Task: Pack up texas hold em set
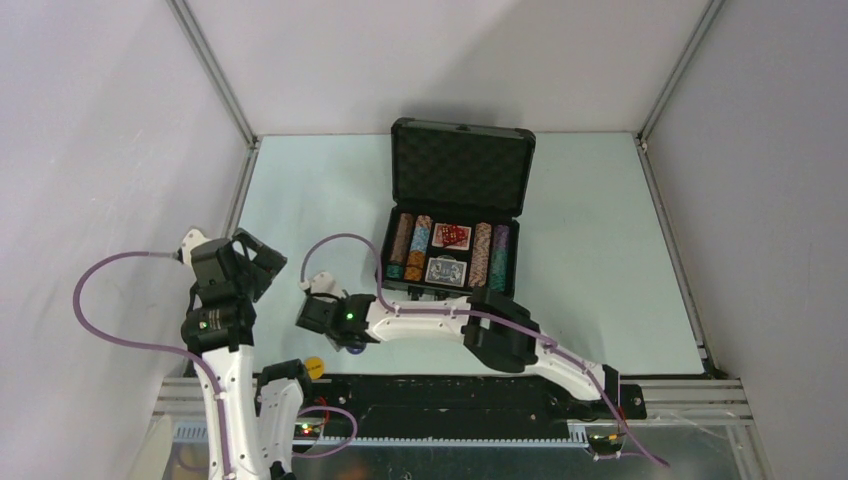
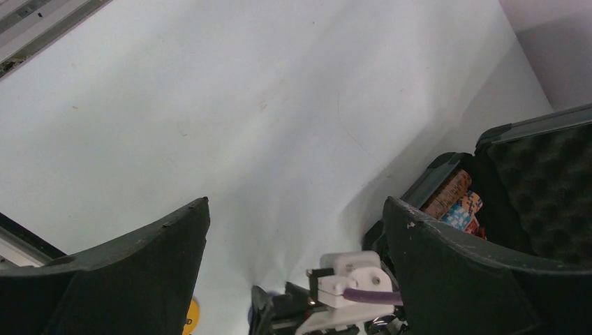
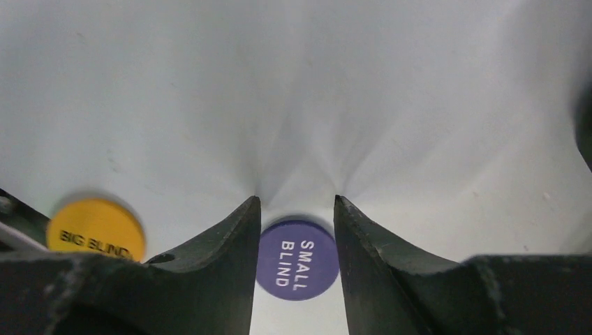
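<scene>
The black case (image 1: 388,228) lies open at mid-table, its foam-lined lid (image 1: 461,168) standing up. Inside are striped chip rows (image 1: 404,246), a blue card deck (image 1: 447,271) and red dice (image 1: 452,236). My right gripper (image 3: 297,201) is down on the table near the front edge. Its two fingers are parted over a purple round button (image 3: 297,258) marked SMALL BLIND, which lies flat. A yellow BIG BLIND button (image 3: 96,229) lies just to its left. My left gripper (image 2: 297,209) hangs open and holds nothing, above the table's left side.
The yellow button (image 1: 314,367) sits close to the black rail at the table's front edge. In the left wrist view the right arm's wrist (image 2: 349,279) is below the open fingers and the case (image 2: 544,167) is at right. Grey walls enclose the table.
</scene>
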`<action>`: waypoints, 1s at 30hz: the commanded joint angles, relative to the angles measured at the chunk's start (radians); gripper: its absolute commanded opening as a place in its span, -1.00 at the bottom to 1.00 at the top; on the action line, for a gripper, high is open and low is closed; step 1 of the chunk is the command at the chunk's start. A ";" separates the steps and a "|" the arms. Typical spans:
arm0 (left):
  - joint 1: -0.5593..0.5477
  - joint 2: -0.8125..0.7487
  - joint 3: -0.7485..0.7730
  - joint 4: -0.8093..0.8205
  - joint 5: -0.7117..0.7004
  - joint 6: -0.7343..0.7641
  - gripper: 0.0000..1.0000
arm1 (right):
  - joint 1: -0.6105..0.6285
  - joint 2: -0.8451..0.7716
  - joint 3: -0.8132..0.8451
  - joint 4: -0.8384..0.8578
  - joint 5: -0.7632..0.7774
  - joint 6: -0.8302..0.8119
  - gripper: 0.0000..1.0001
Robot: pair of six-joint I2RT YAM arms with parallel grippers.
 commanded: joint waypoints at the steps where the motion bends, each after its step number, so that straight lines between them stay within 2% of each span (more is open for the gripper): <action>1: -0.003 0.007 -0.005 0.010 0.003 0.016 0.97 | -0.019 -0.013 -0.201 -0.135 0.020 0.033 -0.08; 6: -0.003 0.020 -0.013 0.015 0.015 0.014 0.97 | -0.034 -0.128 -0.421 -0.084 0.031 0.091 -0.09; 11: -0.002 0.023 -0.025 0.024 0.024 0.016 0.97 | -0.045 -0.208 -0.562 -0.057 0.037 0.131 -0.06; 12: -0.003 0.022 -0.028 0.024 0.024 0.016 0.97 | -0.046 -0.217 -0.594 -0.050 0.046 0.143 -0.04; 14: -0.003 0.021 -0.031 0.028 0.025 0.019 0.97 | -0.048 -0.244 -0.624 -0.035 0.059 0.155 0.16; 15: -0.002 0.022 -0.033 0.030 0.026 0.019 0.97 | -0.048 -0.257 -0.626 -0.028 0.065 0.157 0.31; 19: -0.003 0.023 -0.038 0.034 0.033 0.020 0.97 | -0.051 -0.289 -0.563 -0.027 0.100 0.153 0.54; 25: -0.003 0.012 -0.036 0.034 0.036 0.024 0.97 | -0.027 -0.332 -0.441 -0.007 0.141 0.120 0.74; 30: -0.003 0.012 -0.038 0.034 0.043 0.021 0.97 | 0.018 -0.303 -0.364 -0.015 0.091 0.095 0.79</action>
